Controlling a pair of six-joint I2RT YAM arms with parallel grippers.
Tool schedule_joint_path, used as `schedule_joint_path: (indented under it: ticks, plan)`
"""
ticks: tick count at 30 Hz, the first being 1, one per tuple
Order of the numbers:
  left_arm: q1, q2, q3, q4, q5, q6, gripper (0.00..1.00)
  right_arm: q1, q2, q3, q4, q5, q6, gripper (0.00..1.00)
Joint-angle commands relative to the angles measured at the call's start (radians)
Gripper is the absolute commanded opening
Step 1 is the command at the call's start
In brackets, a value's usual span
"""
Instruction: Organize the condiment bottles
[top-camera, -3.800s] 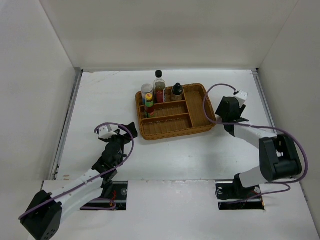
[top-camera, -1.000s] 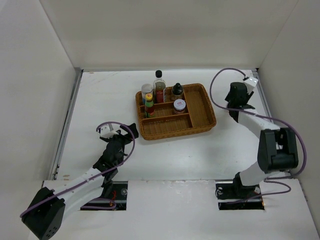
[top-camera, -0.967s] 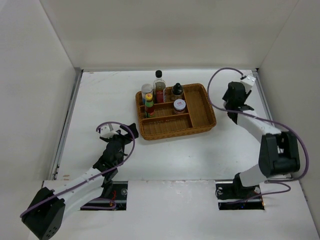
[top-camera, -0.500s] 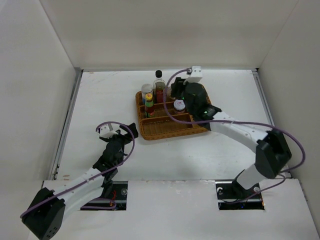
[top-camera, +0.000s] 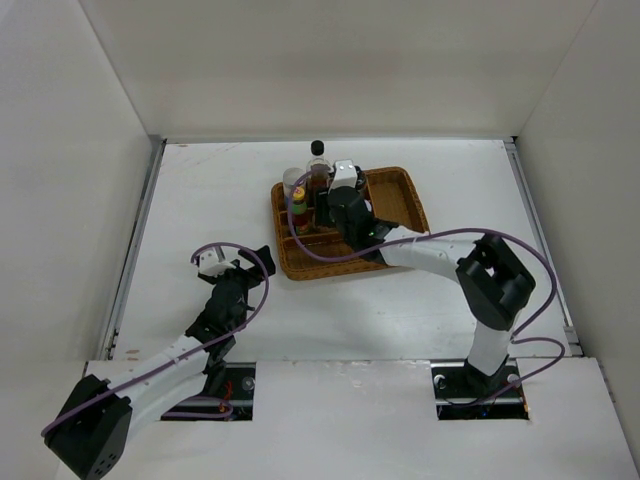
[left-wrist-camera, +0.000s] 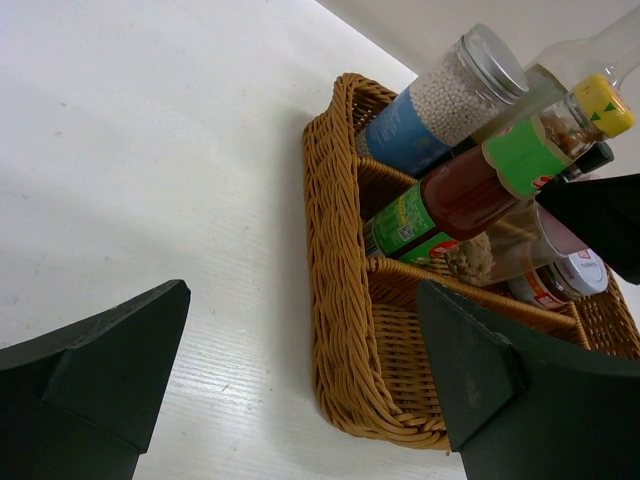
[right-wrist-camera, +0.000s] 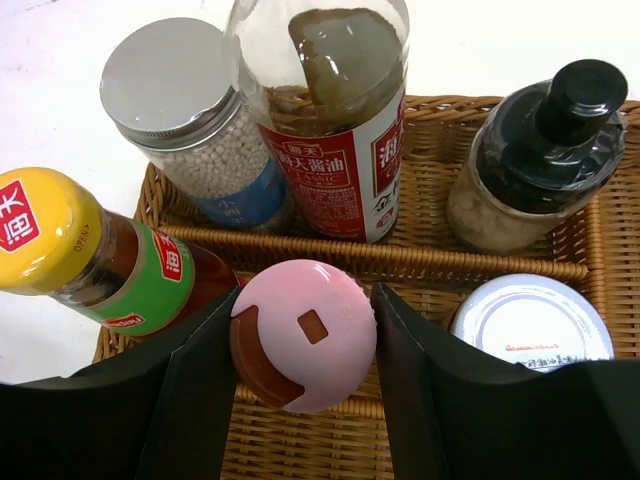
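The white table (top-camera: 200, 200) carries a brown wicker divided tray (top-camera: 408, 212) toward 12 o'clock. The bottles crowd its 10 o'clock corner, I'd guess to keep them grouped. The right arm (top-camera: 430, 248) reaches in from 3 o'clock. Its right gripper (right-wrist-camera: 305, 300) is clamped on both sides of the pink-capped bottle (right-wrist-camera: 303, 335), holding it upright just nearer than the back row. Whether its base touches wicker I cannot tell.

Behind it stand the tall clear bottle with a red label (right-wrist-camera: 330, 150), the silver-lidded jar of white beads (right-wrist-camera: 190, 130) at that bottle's 9 o'clock and the dark-capped brown shaker (right-wrist-camera: 535, 175) at its 3 o'clock. The yellow-capped red sauce bottle (right-wrist-camera: 100, 260) sits at the pink cap's 9 o'clock and the white-lidded jar (right-wrist-camera: 530, 325) at its 3 o'clock. It's a tight slot, which probably explains the high grip.

The left gripper (left-wrist-camera: 302, 300) rests at the tray's 7 o'clock, jaws wide, holding nothing, out of the way.
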Motion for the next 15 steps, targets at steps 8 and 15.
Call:
schedule_joint_path:
  ticks: [8, 15]
  plan:
    - [0.009, -0.001, -0.03, 0.042, -0.003, 0.002, 1.0, -0.004, 0.058, -0.011, 0.037, 0.001, 0.027, 0.52]
    - [0.012, 0.007, -0.026, 0.042, 0.0, 0.004, 1.0, -0.019, 0.015, -0.031, 0.034, -0.048, 0.035, 0.8]
